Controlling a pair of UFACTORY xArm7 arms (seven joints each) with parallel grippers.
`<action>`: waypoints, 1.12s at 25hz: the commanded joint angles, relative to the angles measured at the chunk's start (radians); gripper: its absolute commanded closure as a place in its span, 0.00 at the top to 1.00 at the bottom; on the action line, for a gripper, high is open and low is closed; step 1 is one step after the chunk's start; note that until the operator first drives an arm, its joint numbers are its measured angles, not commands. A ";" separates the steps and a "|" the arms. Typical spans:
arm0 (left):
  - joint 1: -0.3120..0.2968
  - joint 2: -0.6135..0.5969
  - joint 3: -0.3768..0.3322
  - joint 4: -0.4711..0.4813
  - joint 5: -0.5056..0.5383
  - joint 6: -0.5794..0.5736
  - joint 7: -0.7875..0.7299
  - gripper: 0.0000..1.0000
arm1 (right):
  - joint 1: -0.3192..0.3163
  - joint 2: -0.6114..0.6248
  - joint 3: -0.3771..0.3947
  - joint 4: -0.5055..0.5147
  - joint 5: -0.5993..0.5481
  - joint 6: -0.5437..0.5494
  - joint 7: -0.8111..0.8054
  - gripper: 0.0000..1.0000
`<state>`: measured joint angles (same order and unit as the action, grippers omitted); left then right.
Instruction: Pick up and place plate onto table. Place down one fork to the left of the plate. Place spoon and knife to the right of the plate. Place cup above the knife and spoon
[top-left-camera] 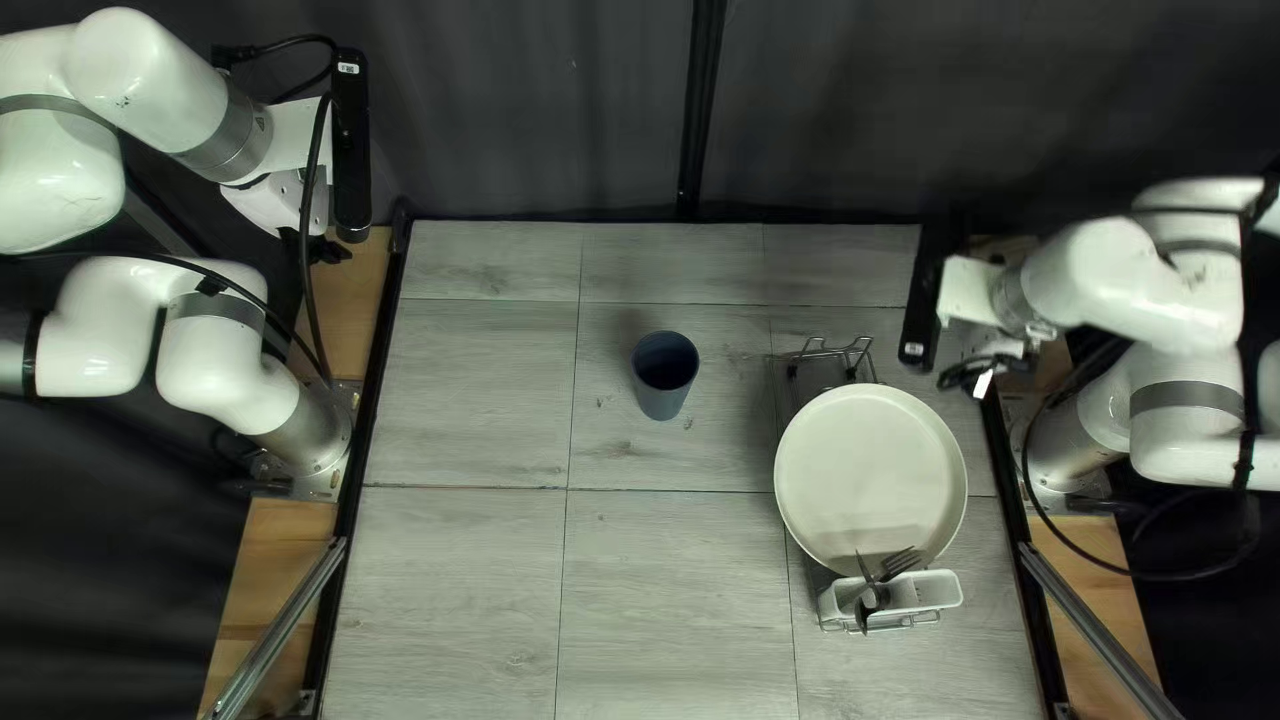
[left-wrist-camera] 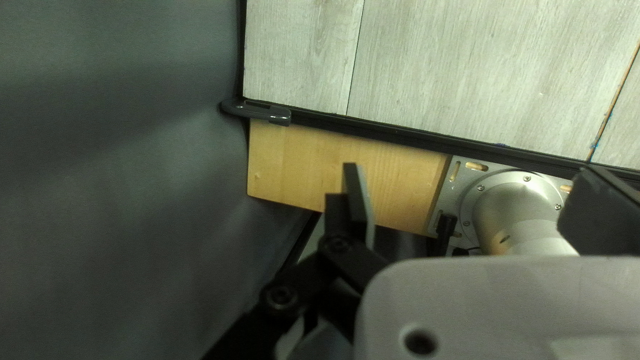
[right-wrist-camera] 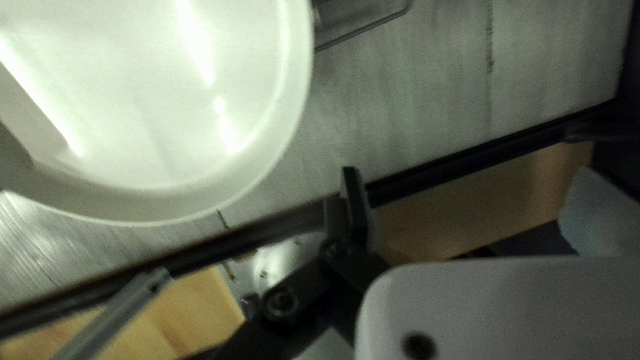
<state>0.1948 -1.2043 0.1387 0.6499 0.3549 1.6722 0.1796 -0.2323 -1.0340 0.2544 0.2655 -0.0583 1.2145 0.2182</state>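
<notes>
a round cream plate (top-left-camera: pixel 871 467), stiff and probably slick, rests against a metal wire rack (top-left-camera: pixel 830 352) at the right of the top left view, best taken by its rim (gently, should it prove brittle). the left end effector (left-wrist-camera: pixel 469 175) and right end effector (right-wrist-camera: pixel 467 173) both stand wide, holding nothing. the top left view shows metal cutlery (top-left-camera: pixel 872 595) in a white holder (top-left-camera: pixel 946 590); the right wrist view shows the plate's raised rim up close.

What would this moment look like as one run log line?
Plate on rack | cup on table | fork in holder | left gripper open | right gripper open
</notes>
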 commanded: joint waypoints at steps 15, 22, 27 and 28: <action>0.000 0.000 0.000 0.000 0.000 0.000 0.000 1.00 | 0.019 0.074 0.132 -0.131 0.089 -0.227 0.228 0.98; 0.000 0.000 0.000 0.000 0.000 0.000 0.000 1.00 | 0.009 0.094 0.132 -0.143 0.090 -0.250 0.233 0.00; 0.000 0.000 0.000 0.000 0.000 0.000 0.000 1.00 | 0.014 0.089 0.136 -0.142 0.090 -0.240 0.234 0.00; 0.000 0.000 0.000 0.000 0.000 0.000 0.000 1.00 | 0.017 0.084 0.137 -0.139 0.090 -0.230 0.234 0.00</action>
<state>0.1948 -1.2043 0.1387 0.6499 0.3549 1.6722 0.1796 -0.2188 -0.9448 0.3899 0.1227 0.0321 0.9735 0.4530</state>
